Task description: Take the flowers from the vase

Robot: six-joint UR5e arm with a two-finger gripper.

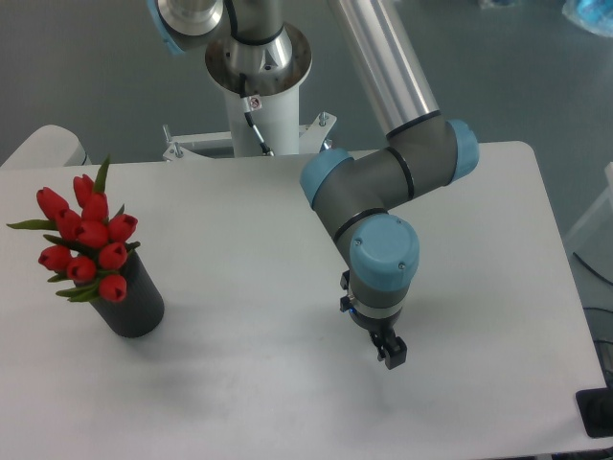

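Flowers (88, 244), a tight bunch of red tulip buds with narrow green leaves, sit in the matte black cylindrical vase (134, 302) near the left edge of the white table (249, 230), about midway front to back. Buds and leaves stand above the rim and lean up-left; the stems are hidden inside the vase

Two-finger gripper (391, 353) on the grey-and-blue arm (383, 201) hangs right of centre, towards the table's front edge, well apart from the vase. Nothing is held. The fingers are too small and too foreshortened here, so I cannot tell whether they're spread or closed

Judgement on handling: the bunch looks light. Buds are probably soft and would crush or pop off under squeeze, and leaves are floppy, so neither makes a good hold. The best place is likely the bundled stems just above the vase mouth, below the bud heads, though almost no stem shows there, so the fingers may have to close around the lower leaves and bud bases with gentle force. The vase mouth is about as wide as the bunch, so the stems could drag on the wall, and a straight pull along the bunch's lean looks safest. The vase itself may lift or tip if the stems bind
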